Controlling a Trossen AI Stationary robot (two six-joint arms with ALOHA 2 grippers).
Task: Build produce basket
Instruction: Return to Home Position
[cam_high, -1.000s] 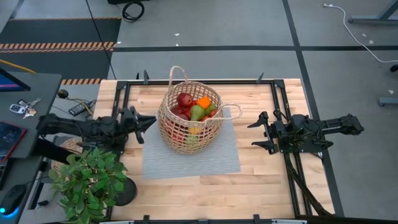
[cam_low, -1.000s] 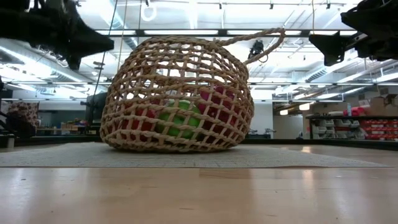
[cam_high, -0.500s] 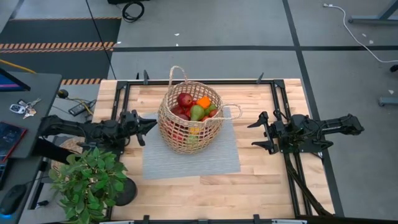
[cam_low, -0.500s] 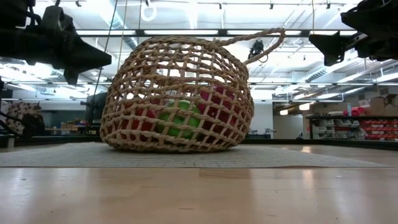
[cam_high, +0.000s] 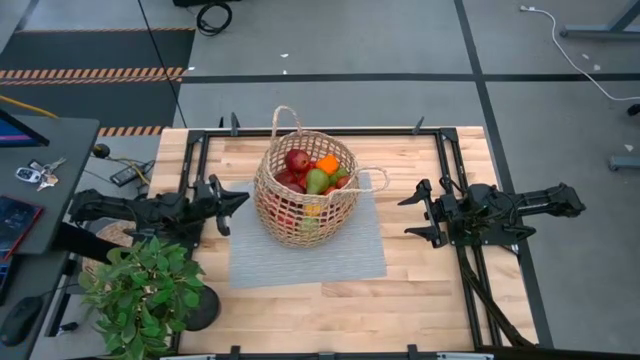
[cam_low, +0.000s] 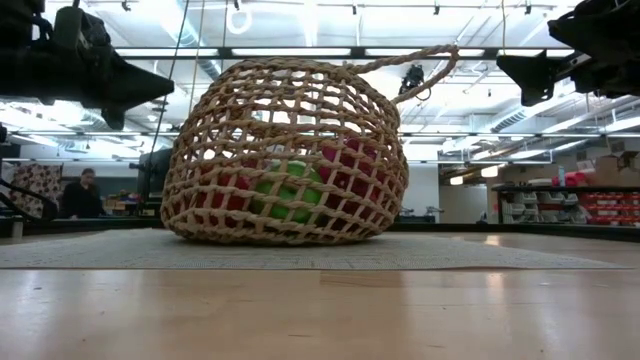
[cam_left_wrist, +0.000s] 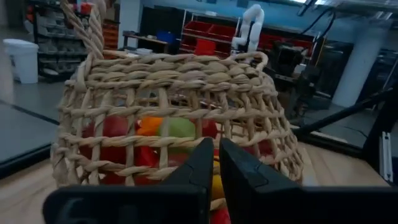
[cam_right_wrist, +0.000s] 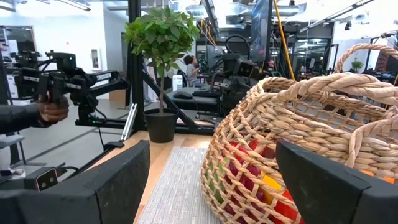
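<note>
Two grippers flank one basket. Seen from above, the basket (cam_high: 305, 190) stands near the middle of the table (cam_high: 430, 290), at 3 o'clock from the left gripper (cam_high: 238, 198) and at 9 o'clock from the right gripper (cam_high: 410, 215). Neither gripper touches it. The left one is just beside the wicker wall and the right one is a little farther off, past the mat's edge. In the low view both hang above the tabletop, level with the basket's upper half.

The left wrist view shows that arm's dark fingers (cam_left_wrist: 200, 163) pressed nearly together with nothing between them. The right arm's fingers (cam_right_wrist: 118, 180) are spread wide, and they are empty too.

The basket is round and tan, plaited from thick straw strands in an open lattice, and bulges below a narrower rim. It has two thin loop handles (cam_high: 285, 116), one at 12 o'clock on the rim and one at 3 o'clock.

It rests on one grey ribbed mat (cam_high: 310, 255), which lies on pale wood planks.

The produce (cam_high: 312, 172) is heaped inside. On top lie one glossy dark-red apple (cam_high: 297, 160), one orange piece (cam_high: 327, 164) and one green pear (cam_high: 316, 181). More red, green and yellow shapes show through the weave, too hidden to count.

One leafy potted plant (cam_high: 140, 285) stands at the table's 7 o'clock corner.
</note>
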